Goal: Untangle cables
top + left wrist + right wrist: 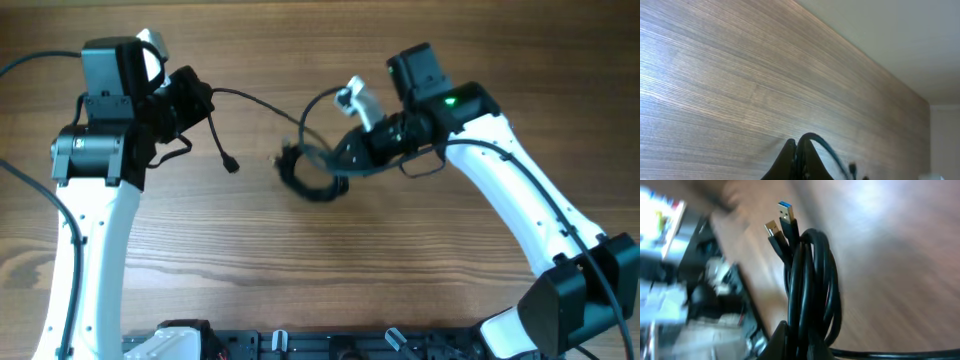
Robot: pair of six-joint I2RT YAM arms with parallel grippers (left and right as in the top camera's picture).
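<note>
Both sets of jaws are closed tight over a wooden surface (400, 280). The left jaws, in the upper left of the overhead frame, pinch one strand (250, 100) of the cables (312, 178). That strand arcs right to the coiled tangle at the frame's centre. A loose end with a small plug (230, 165) hangs lower, just right of the left jaws. The right jaws clamp the coil from its right side. In the right wrist view the looped cords bunch together, with two USB plugs (785, 212) sticking out at the top, one blue inside.
</note>
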